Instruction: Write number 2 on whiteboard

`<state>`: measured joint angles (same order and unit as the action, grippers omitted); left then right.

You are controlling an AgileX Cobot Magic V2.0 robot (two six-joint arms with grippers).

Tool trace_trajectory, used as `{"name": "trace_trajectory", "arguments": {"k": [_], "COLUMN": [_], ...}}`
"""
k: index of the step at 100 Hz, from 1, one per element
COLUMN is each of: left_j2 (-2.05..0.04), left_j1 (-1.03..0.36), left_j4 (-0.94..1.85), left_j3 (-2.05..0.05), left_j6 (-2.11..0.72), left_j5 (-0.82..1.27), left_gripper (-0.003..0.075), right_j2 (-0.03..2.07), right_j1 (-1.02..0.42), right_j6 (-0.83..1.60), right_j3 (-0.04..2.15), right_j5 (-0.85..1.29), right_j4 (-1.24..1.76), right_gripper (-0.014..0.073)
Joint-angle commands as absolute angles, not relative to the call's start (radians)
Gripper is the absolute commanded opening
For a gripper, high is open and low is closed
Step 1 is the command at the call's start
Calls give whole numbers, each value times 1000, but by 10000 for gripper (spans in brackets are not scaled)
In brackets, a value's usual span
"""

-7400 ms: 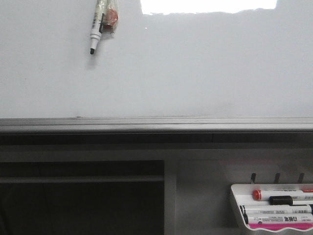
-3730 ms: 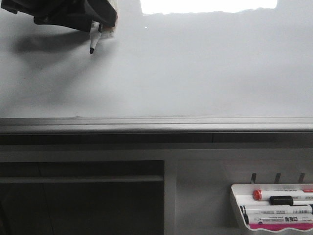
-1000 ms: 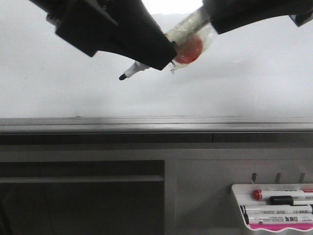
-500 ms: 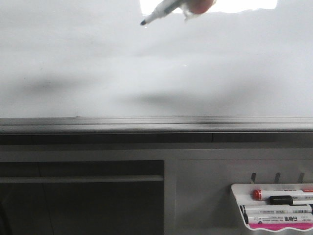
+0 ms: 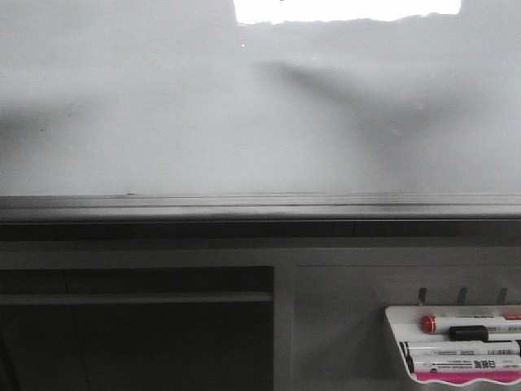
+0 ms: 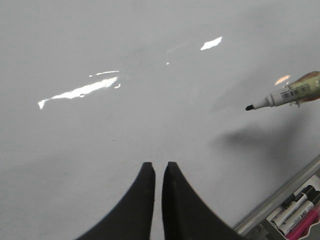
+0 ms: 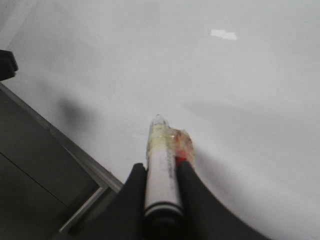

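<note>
The whiteboard (image 5: 244, 122) fills the upper part of the front view, pale and glossy, with a grey rail (image 5: 260, 208) along its lower edge and only soft shadows across it; no drawn line shows on it in any view. The right gripper (image 7: 161, 172) is clamped on a marker (image 7: 161, 175), its two black fingers (image 7: 132, 192) pressed against the barrel on either side, with a bit of red and clear wrapping just beside the barrel. In the left wrist view the marker's black tip hangs over the board surface, whether touching it or not I cannot tell. The left gripper (image 6: 157, 172) hovers over the board with its fingers nearly together and nothing between them. A small white tray (image 5: 392, 342) of spare markers hangs below the rail.
</note>
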<state>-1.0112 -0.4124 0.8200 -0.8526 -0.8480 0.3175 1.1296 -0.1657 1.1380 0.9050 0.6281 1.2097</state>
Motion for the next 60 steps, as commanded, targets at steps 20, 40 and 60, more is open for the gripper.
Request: {"name": "trace_trajectory", "arguments": {"k": [20, 40, 60], "left_j2": [-992, -992, -992], "left_j1": [-410, -410, -410], "left_j4": [851, 851, 851], "left_j3": [-878, -878, -878], "left_j6": [-837, -837, -837], "left_j5": [268, 268, 268], "left_gripper": [-20, -20, -20], "right_j2": [1210, 1220, 1209], "right_j1": [-168, -168, -168], "right_j6": [1234, 1234, 1232], "right_j3": [928, 928, 926], "right_j5": [535, 468, 433], "right_j4": [1337, 1337, 1337], "right_gripper": [-62, -62, -62]}}
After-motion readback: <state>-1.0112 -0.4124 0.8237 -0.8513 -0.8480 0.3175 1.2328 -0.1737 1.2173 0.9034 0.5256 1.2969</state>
